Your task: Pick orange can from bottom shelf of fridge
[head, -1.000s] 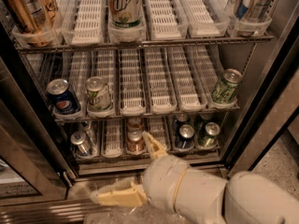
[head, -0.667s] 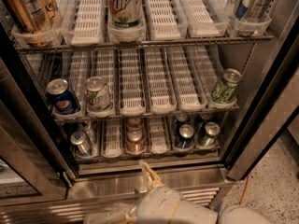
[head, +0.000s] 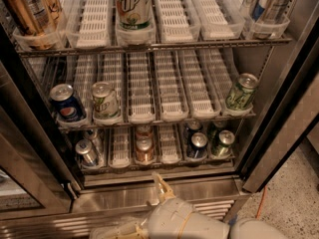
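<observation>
The fridge (head: 279,133) stands open with three wire racks. On the dim bottom shelf (head: 164,169) the orange can (head: 144,151) stands upright in a white slotted lane near the middle front. A second, similar can (head: 144,132) stands right behind it. My gripper (head: 160,187) is low in front of the fridge's steel base, just below and slightly right of the orange can, apart from it and holding nothing. The white arm (head: 179,220) fills the bottom edge of the view.
The bottom shelf also holds a silver can (head: 87,153) at left, and a dark blue can (head: 198,146) and a green can (head: 223,143) at right. The middle shelf holds a Pepsi can (head: 66,103), a pale can (head: 104,101) and a green can (head: 240,91). The door frame (head: 294,118) is at right.
My gripper and arm have dropped down and back from the bottom shelf's front edge to below the fridge's sill. The cans have not moved.
</observation>
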You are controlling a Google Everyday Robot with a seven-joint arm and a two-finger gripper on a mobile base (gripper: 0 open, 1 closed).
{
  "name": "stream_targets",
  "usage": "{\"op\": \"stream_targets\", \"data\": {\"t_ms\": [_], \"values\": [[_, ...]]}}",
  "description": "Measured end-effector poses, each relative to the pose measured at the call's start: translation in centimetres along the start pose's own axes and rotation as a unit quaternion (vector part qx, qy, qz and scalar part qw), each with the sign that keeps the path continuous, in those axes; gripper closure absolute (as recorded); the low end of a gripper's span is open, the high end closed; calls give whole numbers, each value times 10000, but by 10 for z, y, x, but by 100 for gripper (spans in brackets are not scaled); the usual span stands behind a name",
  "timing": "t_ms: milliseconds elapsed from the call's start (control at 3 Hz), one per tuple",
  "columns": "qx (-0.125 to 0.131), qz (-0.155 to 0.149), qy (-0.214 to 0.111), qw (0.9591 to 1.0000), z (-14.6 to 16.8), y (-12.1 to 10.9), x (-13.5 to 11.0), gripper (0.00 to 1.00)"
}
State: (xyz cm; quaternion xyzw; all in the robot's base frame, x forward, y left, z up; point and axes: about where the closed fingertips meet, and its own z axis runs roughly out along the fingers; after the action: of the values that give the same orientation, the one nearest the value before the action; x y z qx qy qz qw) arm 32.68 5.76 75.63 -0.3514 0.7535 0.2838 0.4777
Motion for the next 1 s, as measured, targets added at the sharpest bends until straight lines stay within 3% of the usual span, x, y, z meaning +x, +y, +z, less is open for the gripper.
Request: {"op": "stream_targets", "data": {"t_ms": [333, 667, 1000], "values": [[354, 131, 14, 9993, 4, -20, 20, 0], [682, -5, -24, 9977, 9, -47, 44, 0], [800, 187, 23, 9966, 12, -59, 63, 0]]}}
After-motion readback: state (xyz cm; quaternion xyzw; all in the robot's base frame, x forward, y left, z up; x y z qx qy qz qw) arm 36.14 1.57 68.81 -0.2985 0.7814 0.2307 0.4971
